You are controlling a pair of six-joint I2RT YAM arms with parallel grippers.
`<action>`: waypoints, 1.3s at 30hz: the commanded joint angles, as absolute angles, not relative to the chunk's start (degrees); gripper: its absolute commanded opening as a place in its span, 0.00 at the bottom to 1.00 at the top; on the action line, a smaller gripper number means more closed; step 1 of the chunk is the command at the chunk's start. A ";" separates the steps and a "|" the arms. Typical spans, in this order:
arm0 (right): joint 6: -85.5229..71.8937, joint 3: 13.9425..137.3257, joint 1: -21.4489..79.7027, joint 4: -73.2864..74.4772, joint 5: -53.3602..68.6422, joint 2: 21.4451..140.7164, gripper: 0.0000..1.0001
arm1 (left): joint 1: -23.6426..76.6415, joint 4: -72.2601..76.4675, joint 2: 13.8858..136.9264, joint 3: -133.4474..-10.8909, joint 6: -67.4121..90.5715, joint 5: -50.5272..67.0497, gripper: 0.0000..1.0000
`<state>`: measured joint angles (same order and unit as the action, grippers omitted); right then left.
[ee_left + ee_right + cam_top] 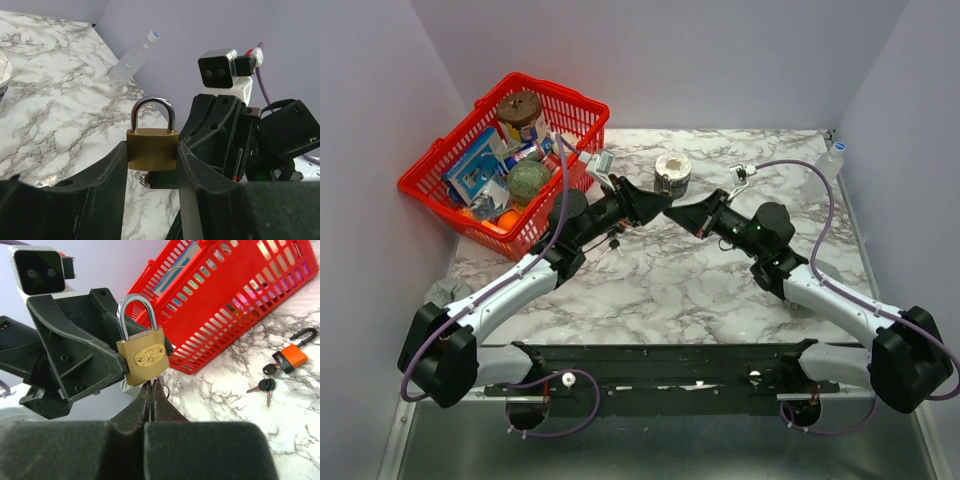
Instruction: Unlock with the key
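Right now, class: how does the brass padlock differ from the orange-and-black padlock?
The brass padlock is held upright off the table between the left gripper's fingers. The orange-and-black padlock lies flat on the marble table. The brass padlock has a silvery shackle, while the orange-and-black padlock has a black one. Both are small padlocks.

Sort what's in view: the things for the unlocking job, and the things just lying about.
In the job:
brass padlock, clamped in the jaws of the left gripper
key, mostly hidden, pinched by the right gripper at the padlock's underside

Lying about:
orange padlock
black-headed keys beside it
red basket
bottle
white roll
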<state>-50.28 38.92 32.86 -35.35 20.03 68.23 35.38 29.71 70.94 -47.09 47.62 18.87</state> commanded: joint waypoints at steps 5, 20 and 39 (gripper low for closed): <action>-50.18 40.43 29.45 -45.97 21.70 68.11 0.01 | 36.83 33.13 70.75 -45.61 48.78 32.60 0.00; -38.85 36.57 29.27 -30.33 25.23 61.01 0.39 | 36.83 17.24 68.91 -48.51 43.25 21.64 0.00; -13.65 43.13 28.56 -4.67 36.43 46.30 0.90 | 36.12 18.54 71.10 -47.29 33.49 48.83 0.00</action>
